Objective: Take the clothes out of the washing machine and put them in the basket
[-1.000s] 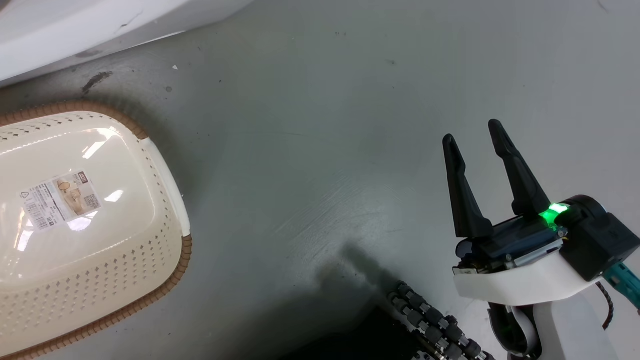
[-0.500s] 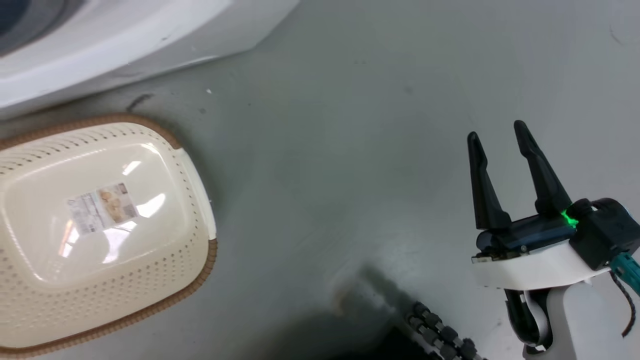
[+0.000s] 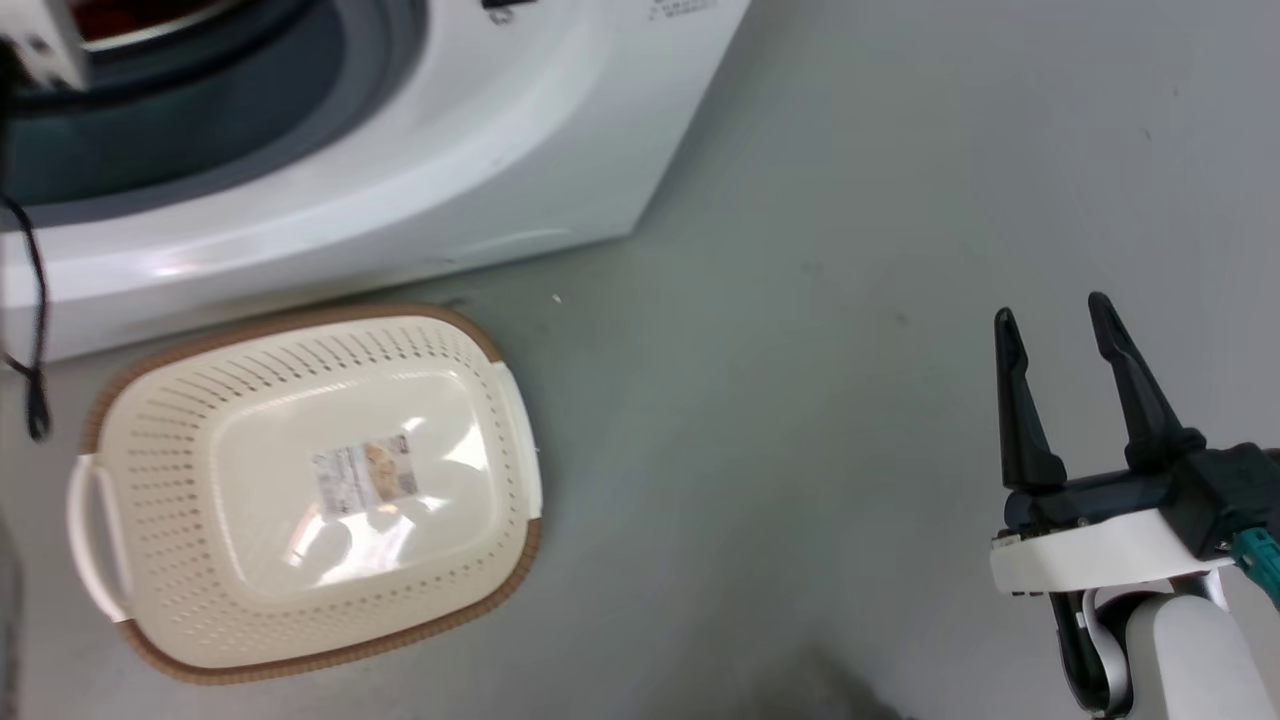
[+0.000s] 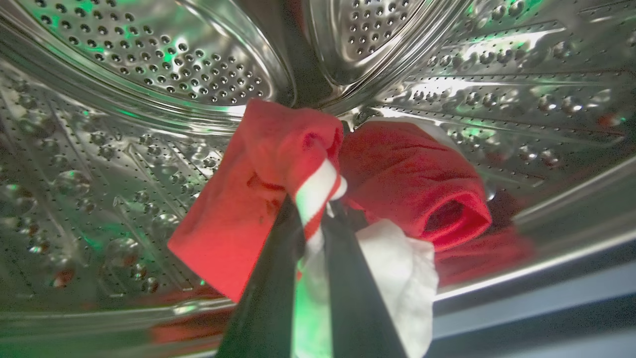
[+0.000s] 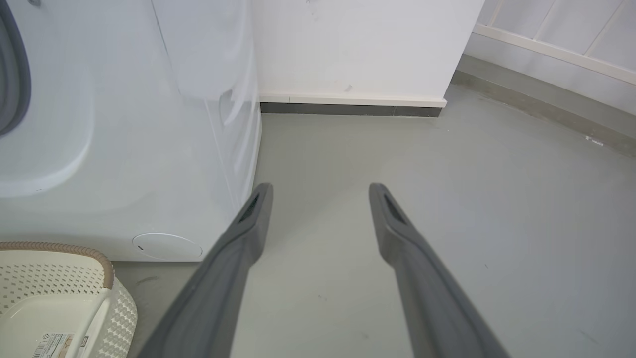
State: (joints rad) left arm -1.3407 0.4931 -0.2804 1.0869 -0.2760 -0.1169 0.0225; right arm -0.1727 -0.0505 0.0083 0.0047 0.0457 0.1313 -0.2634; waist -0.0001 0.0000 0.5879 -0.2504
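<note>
**Ops A:** Where is my left gripper [image 4: 314, 211] sitting?

**Ops B:** I've got it inside the washing machine [image 3: 470, 180]. On my left wrist feed its fingers are pinched nearly together on a red-and-white striped edge of the clothes [image 4: 402, 174]. That fold stands up in front of the steel drum [image 4: 149, 69]. More red fabric and a pale white piece lie just right of the fingers.

**Ops A:** And the right gripper [image 3: 1052, 308]?

**Ops B:** I see it spread wide and holding nothing, over the grey floor [image 3: 800, 450], well right of the machine.

**Ops A:** The basket [image 3: 300, 665]?

**Ops B:** It's on the floor just in front of the machine's near face, left of the right gripper. I can read a paper label [image 3: 365, 478] on its bottom.
</note>
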